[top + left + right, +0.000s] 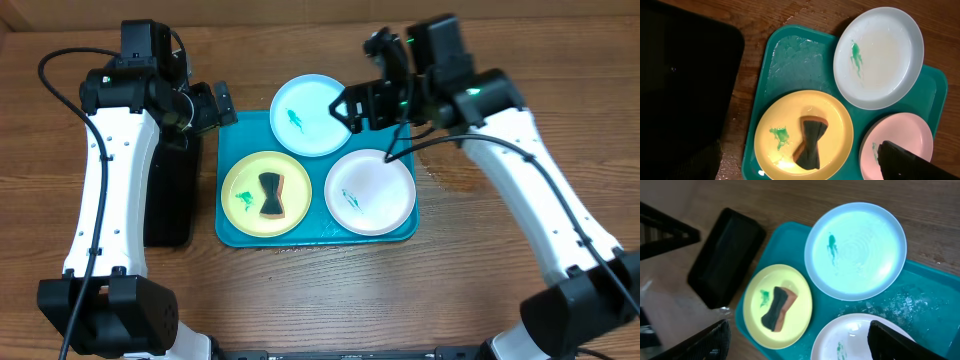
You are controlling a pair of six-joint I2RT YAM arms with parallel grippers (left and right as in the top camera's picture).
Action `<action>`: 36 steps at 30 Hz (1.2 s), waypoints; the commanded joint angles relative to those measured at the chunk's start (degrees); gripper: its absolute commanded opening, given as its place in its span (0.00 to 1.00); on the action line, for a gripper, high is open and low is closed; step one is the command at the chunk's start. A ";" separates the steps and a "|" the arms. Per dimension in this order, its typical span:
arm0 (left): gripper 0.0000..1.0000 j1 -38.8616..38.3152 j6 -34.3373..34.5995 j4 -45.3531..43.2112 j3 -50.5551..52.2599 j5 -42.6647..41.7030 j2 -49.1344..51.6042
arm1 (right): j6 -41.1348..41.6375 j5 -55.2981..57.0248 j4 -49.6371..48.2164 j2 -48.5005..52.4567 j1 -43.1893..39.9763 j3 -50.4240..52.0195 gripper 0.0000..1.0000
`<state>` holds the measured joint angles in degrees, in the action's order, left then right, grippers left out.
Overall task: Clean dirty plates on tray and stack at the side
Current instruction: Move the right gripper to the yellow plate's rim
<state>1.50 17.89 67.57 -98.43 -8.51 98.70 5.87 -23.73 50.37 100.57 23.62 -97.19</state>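
The teal tray [318,238] holds three plates. The pale blue plate [318,128] is at the back and overhangs the tray's far rim. The yellow-green plate [240,180] is front left with a dark sponge [270,195] lying on it. The white plate [380,185] is front right. Each plate has a small green smear. My left gripper [222,105] is open and empty above the tray's back left corner. My right gripper [348,108] is open and empty above the blue plate's right edge. In the left wrist view the yellow-green plate [785,125] and sponge [810,142] lie between my open fingers [805,170]. In the right wrist view the blue plate lies ahead of my open fingers [800,347].
A narrow black tray [168,195] lies on the table to the left of the teal tray, under my left arm. The wooden table [480,260] has a damp patch to the right of the tray. The teal tray floor [795,60] is wet.
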 commanded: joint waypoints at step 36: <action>1.00 -0.13 2.93 -0.37 -0.20 -1.86 0.44 | 9.11 15.96 -0.35 15.69 10.34 -1.40 0.50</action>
<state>1.50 19.14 67.51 -98.43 -9.15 98.70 14.83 -6.70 50.46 113.60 32.53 -97.27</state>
